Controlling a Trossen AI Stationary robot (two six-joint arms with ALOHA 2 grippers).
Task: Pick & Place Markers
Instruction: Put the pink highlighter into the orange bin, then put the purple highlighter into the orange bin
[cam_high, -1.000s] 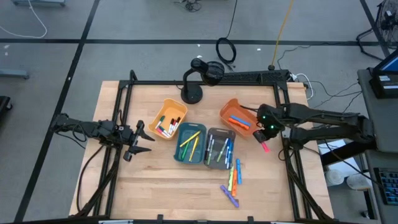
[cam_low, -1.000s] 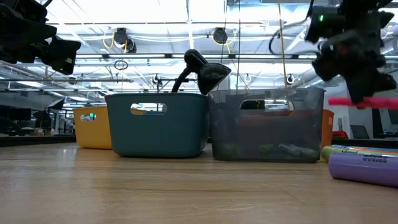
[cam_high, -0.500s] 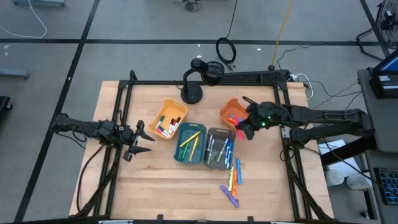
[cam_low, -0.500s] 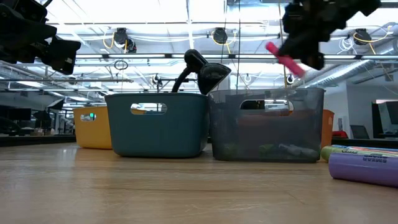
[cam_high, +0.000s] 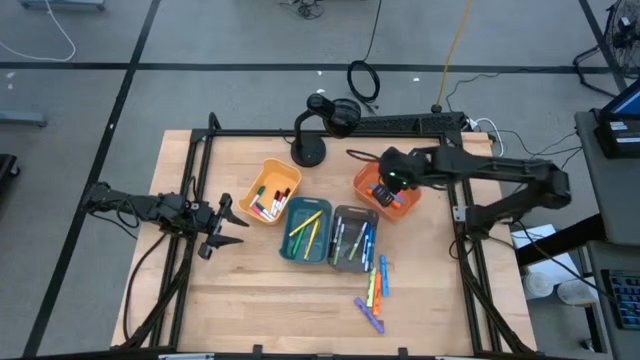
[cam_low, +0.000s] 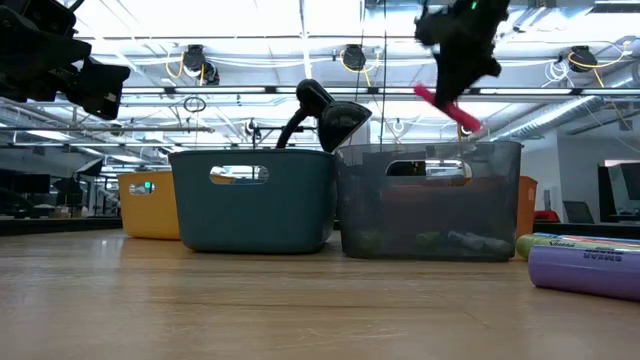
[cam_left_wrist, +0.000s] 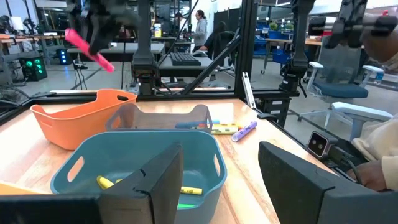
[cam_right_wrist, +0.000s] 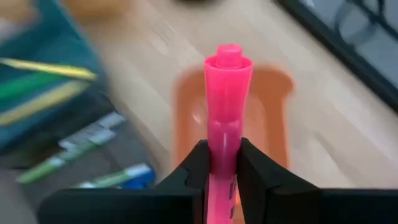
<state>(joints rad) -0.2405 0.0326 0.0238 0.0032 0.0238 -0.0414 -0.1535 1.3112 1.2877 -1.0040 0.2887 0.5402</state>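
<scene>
**Carrying a pink marker over the orange bin**

Hovering above the orange bin (cam_high: 386, 190), the right tool (cam_high: 385, 187) holds a pink marker (cam_right_wrist: 227, 112) pinched near its lower part, its two fingers narrow around the barrel. In the low view the marker (cam_low: 447, 107) hangs tilted, one end lower than the other, well above the bins' rims. The right wrist view looks down the marker's length, with the orange bin (cam_right_wrist: 273, 93) directly beneath it.

The left tool (cam_high: 222, 228) waits, spread wide and holding nothing, beside the yellow bin (cam_high: 270, 190), on the side away from the orange bin.

The other markers are spread around: orange and blue ones already lie in the orange bin, yellow and green ones in the teal bin (cam_high: 306, 229) next to it, more in the grey bin (cam_high: 353, 238), and several loose markers (cam_high: 374, 290) lie on the table (cam_high: 250, 300) beyond the grey bin from the orange one.

Risks, as I judge them:
- The grip sits low on a long, tilted marker, so it could swivel between the fingers and leave the tool at an odd angle.
- Released from this height, the marker could bounce off those already inside, or strike the rim and roll out onto the table.
- The orange bin stands at an angle and just beside the grey bin, so a small sideways drift before release could send the marker into the wrong bin.
- Lowering too far could push the marker's tip against the bin and shift the bin.
</scene>
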